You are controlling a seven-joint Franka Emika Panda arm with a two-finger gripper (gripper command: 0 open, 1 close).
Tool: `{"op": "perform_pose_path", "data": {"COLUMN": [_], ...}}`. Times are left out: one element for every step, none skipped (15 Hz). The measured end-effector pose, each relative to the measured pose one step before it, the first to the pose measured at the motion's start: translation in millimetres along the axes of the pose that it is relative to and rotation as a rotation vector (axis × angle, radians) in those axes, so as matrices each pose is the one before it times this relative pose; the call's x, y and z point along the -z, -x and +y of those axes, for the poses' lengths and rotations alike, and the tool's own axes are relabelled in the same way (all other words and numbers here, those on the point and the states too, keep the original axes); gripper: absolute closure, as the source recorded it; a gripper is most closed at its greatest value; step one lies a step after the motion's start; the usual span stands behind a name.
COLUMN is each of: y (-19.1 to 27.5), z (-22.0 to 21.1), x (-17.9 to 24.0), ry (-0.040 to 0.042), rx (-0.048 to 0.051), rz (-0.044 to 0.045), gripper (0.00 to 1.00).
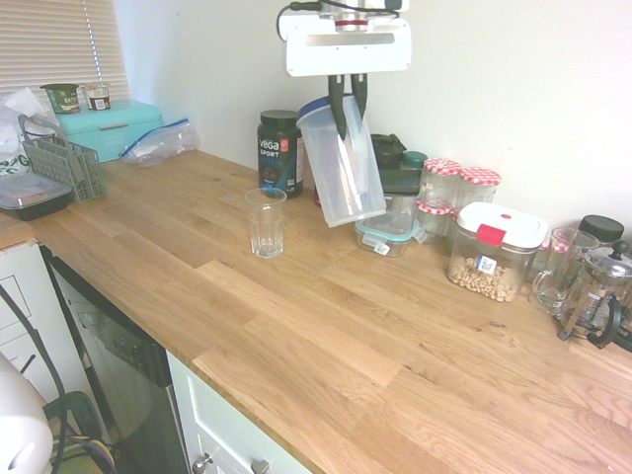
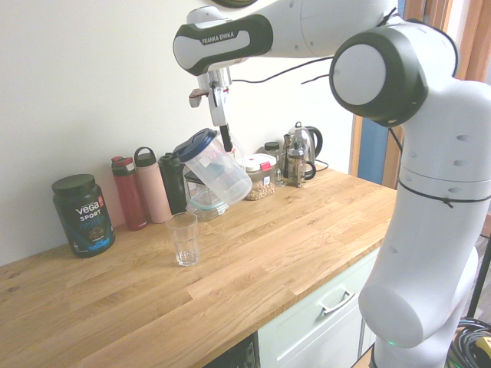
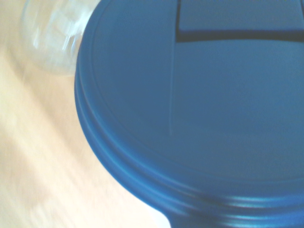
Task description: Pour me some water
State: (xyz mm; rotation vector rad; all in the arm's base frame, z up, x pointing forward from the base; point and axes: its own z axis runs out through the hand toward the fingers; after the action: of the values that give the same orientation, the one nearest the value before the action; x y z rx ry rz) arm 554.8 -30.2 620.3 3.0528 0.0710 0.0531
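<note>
A clear plastic pitcher (image 1: 342, 163) with a blue lid (image 3: 199, 109) is held in the air by the gripper (image 1: 348, 111), whose fingers are clamped on the pitcher's handle. The pitcher is tilted, clear of the wooden countertop (image 1: 326, 326). An empty drinking glass (image 1: 266, 222) is seen standing upright on the countertop, below and beside the pitcher, not touching it. In the wrist view the lid fills most of the frame, and the glass rim is glimpsed, blurred, past its edge. Whether water is in the pitcher cannot be told. A black Vega Sport tub (image 1: 279, 151) is set against the wall behind the glass. A lidded jar of nuts (image 1: 494, 251) stands further along the wall.
</note>
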Motion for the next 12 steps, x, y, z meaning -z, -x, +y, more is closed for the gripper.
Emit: {"op": "perform_pose_path", "data": {"y": [2.64, 3.78, 4.36, 3.57, 3.2, 2.77, 1.26, 0.24, -0.3, 1.7, 3.91, 5.88], "z": [21.18, 26.8, 29.97, 32.26, 31.58, 29.72, 22.93, 15.31, 8.95, 4.11, 2.18, 2.52], "x": [-0.19, 1.27, 2.51, 1.46, -0.31, -3.86, -7.18, -8.18, -8.17, -7.36, -4.58, -0.77], "ry": [-0.03277, -0.03212, -0.02941, -0.02651, -0.02619, -0.02758, -0.02708, -0.02788, -0.02715, -0.02754, -0.02687, -0.02535], "rx": [-0.04863, -0.05729, -0.06011, -0.0634, -0.06235, -0.06408, -0.05743, -0.0514, -0.04813, -0.04576, -0.04, -0.03422], "rz": [0.00633, 0.00939, 0.01084, 0.01351, 0.01689, 0.02018, 0.0198, 0.02024, 0.02131, 0.02068, 0.02223, 0.02435], "gripper": [1.0, 1.0, 1.0, 1.0, 1.0, 1.0, 1.0, 1.0, 1.0, 1.0, 1.0, 1.0]}}
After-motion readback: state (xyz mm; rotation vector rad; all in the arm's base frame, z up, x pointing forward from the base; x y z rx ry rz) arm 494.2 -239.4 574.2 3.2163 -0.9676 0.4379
